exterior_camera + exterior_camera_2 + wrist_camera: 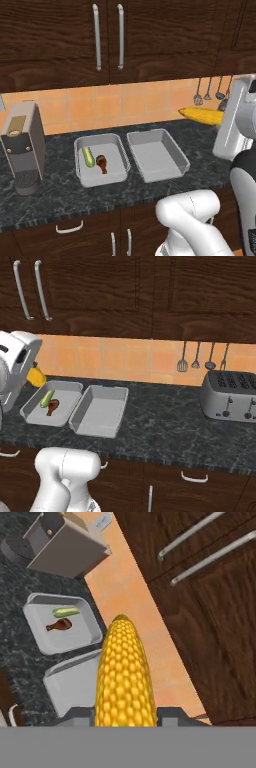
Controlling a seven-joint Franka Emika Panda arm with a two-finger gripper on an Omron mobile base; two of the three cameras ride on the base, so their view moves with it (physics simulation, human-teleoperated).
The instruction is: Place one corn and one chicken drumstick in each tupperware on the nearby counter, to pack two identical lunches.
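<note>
1. The left tupperware (101, 159) is already holding the husked corn (88, 156) and one chicken drumstick (102, 163); the corn is lying at about 10 o'clock from the drumstick, just beside it.
2. The right tupperware (158, 154) is standing just beside the first one, at its 3 o'clock on the counter (55, 200), and it is waiting for food.
3. The gripper (125, 716) is clamping the yellow corn cob (123, 672) at its lower end, and the cob is hanging high above the counter, in front of the orange wall tiles.
4. I am judging the cob to be stiff, light and bumpy, so a hold across the middle would give the best balance.
5. The fingers themselves are showing on both sides of the cob, and the second drumstick is not to be made out.
</note>
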